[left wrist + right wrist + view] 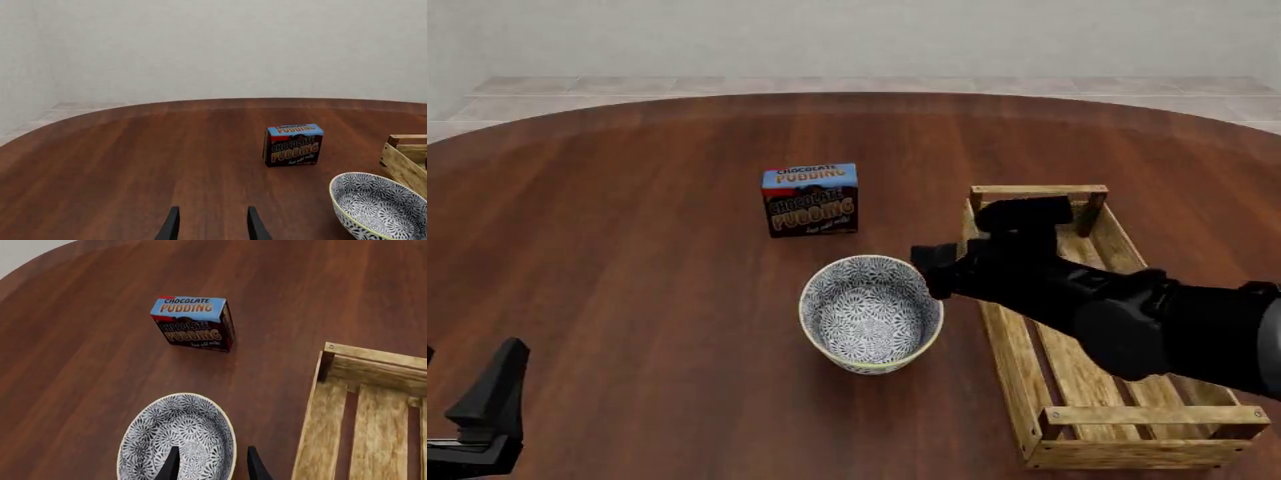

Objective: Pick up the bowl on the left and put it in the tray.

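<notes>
**Right gripper poised over the bowl's rim, a slip being the main worry**

Nearest to me, the left gripper (481, 415) is sitting low at the near left corner of the worktop (627, 300), fingers spread and holding nothing, well apart from everything else.

Further in, the right gripper (212, 464) is hovering over the tray-side rim of the bowl (870, 312), fingers spread with one over the inside of the bowl and the other near or just outside the rim. I cannot tell whether either is touching it. The bowl is standing upright on the worktop, just beside the tray (1094, 400) and not in it.

The risks, as I am judging them: the bowl is round, deep and glazed-looking ceramic, dense blue-grey flowers inside and out with a pale rim, so a thin rim pinch could be slipping or letting the bowl swing and tilt once lifted. Closing off-centre could be pushing it sideways against the tray's wall. The tray is a long, light-wood slatted crate with low sides and corner posts; a low carry could be clipping that side.

Beyond the bowl, the chocolate pudding box (810, 199), a small printed carton, is standing clear of the path.
</notes>
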